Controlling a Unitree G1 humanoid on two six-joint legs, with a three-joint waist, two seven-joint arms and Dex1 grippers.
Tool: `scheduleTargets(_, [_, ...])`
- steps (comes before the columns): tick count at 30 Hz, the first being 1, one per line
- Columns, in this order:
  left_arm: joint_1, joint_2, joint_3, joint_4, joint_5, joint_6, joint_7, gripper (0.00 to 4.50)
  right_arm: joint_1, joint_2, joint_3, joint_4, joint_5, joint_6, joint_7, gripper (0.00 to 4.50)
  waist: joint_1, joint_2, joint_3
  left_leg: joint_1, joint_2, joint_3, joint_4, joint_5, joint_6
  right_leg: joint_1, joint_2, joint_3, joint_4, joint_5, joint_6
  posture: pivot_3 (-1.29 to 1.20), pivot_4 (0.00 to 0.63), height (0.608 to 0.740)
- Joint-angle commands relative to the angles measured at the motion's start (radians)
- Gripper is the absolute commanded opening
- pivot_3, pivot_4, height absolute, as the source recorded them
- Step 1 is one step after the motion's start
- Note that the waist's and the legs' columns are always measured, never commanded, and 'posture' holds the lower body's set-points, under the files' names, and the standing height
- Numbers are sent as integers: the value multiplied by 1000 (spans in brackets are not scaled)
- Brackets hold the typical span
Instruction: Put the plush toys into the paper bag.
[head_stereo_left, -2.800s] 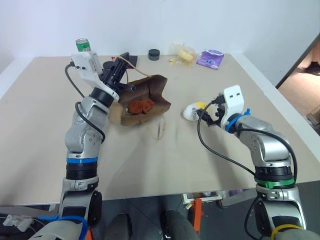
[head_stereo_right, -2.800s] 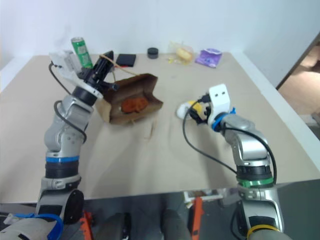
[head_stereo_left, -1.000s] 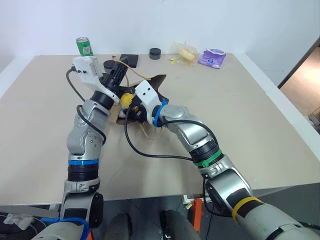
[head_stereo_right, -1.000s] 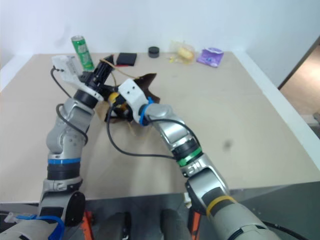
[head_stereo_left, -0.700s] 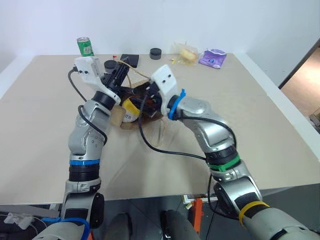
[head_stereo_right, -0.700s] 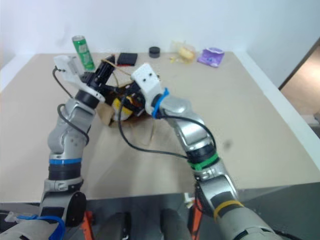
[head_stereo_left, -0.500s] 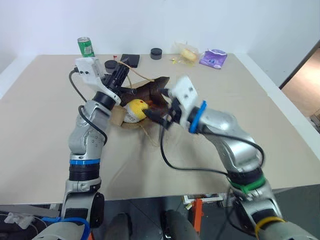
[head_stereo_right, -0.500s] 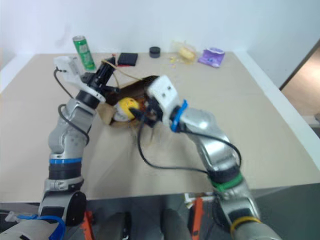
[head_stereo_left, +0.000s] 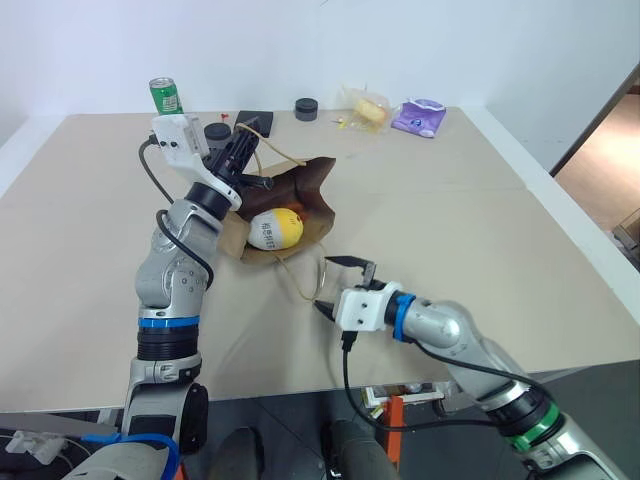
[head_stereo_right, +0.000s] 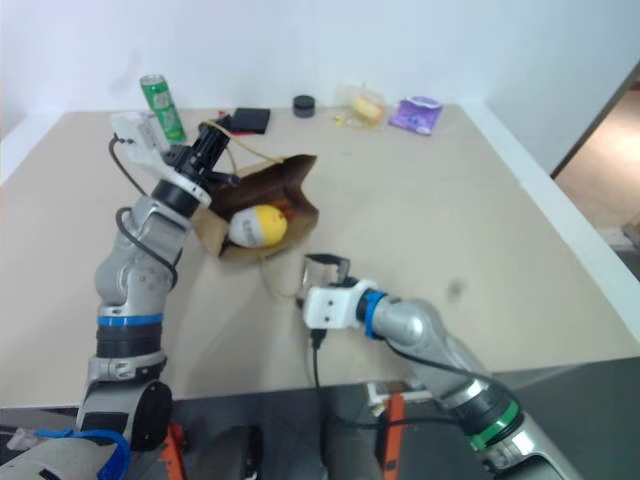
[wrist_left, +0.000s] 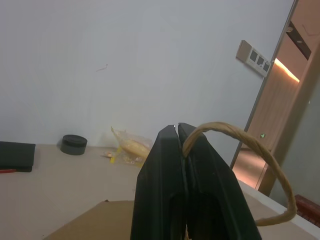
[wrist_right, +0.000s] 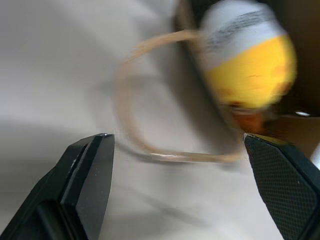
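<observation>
A: Toy look and spot?
B: Yellow-and-white egg plush (head_stereo_left: 275, 229) in the mouth of the brown paper bag (head_stereo_left: 312, 190), lying on the table (head_stereo_left: 480, 230)

A: Pincers?
B: Left gripper (head_stereo_left: 250, 141) pinching cord handle (wrist_left: 240, 150); right gripper (head_stereo_left: 344, 284) spread wide, empty

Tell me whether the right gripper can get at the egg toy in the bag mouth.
Probably yes: the right gripper is open, though a cord handle lies between it and the egg toy in the paper bag.

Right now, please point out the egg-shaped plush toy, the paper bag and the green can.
egg-shaped plush toy (head_stereo_left: 275, 229), left eye view, its middle.
paper bag (head_stereo_left: 312, 186), left eye view, raised upper flap.
green can (head_stereo_left: 166, 96), left eye view, its side.
</observation>
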Motion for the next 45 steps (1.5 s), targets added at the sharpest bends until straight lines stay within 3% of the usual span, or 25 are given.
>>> scheduleTargets(1, [-29,9,8,-20,-8,-4,0,0,-1,46,10,55,-33,-49,-25,4437,0,-2,-1,0,0,0,0,0,0,0,0,0,0,0,0,0,150,740])
scheduleTargets(5, [-26,9,9,-28,-7,-2,4,0,-24,92,-6,116,-137,-106,-148,4437,0,-2,-1,1,0,0,0,0,0,0,0,0,0,0,-1,0,150,740])
scheduleTargets(6, [-25,9,9,-30,-8,-2,5,0,-30,94,-15,123,-162,-127,-179,3934,0,-2,-1,1,0,0,0,0,0,0,0,0,0,-1,-2,0,150,740])
scheduleTargets(7, [-23,9,9,-33,-8,-1,6,0,-31,95,-26,123,-172,-140,-194,3794,1,-2,-1,1,0,0,0,0,0,0,0,0,0,-1,-2,0,150,740])
scheduleTargets(15, [-25,12,14,-22,-8,-3,7,0,-35,50,-163,43,-183,-292,-306,177,2,-3,-1,0,-1,1,1,1,-2,0,-1,3,0,-1,-1,0,150,740])
scheduleTargets(16, [-28,12,15,-19,-8,-4,7,0,-41,47,-178,33,-181,-301,-310,69,2,-3,-1,0,-1,1,1,1,-2,0,-1,3,0,-1,-1,0,150,740])
scheduleTargets(28, [-32,10,20,-13,-13,4,18,0,-253,72,-285,-17,-120,-240,-250,69,3,-3,-1,0,-1,1,1,1,-2,1,0,3,0,0,0,0,150,740])
scheduleTargets(41, [12,17,5,-82,-52,96,8,0,-163,48,-272,-29,-46,-168,-86,69,2,-3,-1,0,-1,1,1,1,-1,1,0,3,0,1,2,0,150,740])
scheduleTargets(42, [21,23,1,-92,-57,117,6,562,-156,46,-276,-35,-28,-154,-69,713,2,-3,-1,0,-1,1,1,1,-1,1,0,3,0,1,2,0,150,740])
scheduleTargets(44, [39,45,-9,-104,-52,158,3,1198,-141,56,-294,-57,31,-125,-48,1356,2,-3,-1,0,-1,1,1,1,-1,1,0,3,0,1,2,0,150,740])
scheduleTargets(45, [46,64,-6,-109,-59,181,-6,1786,-131,58,-304,-75,65,-107,-33,1920,2,-3,-1,0,-1,1,0,1,-1,1,0,3,0,1,2,0,150,740])
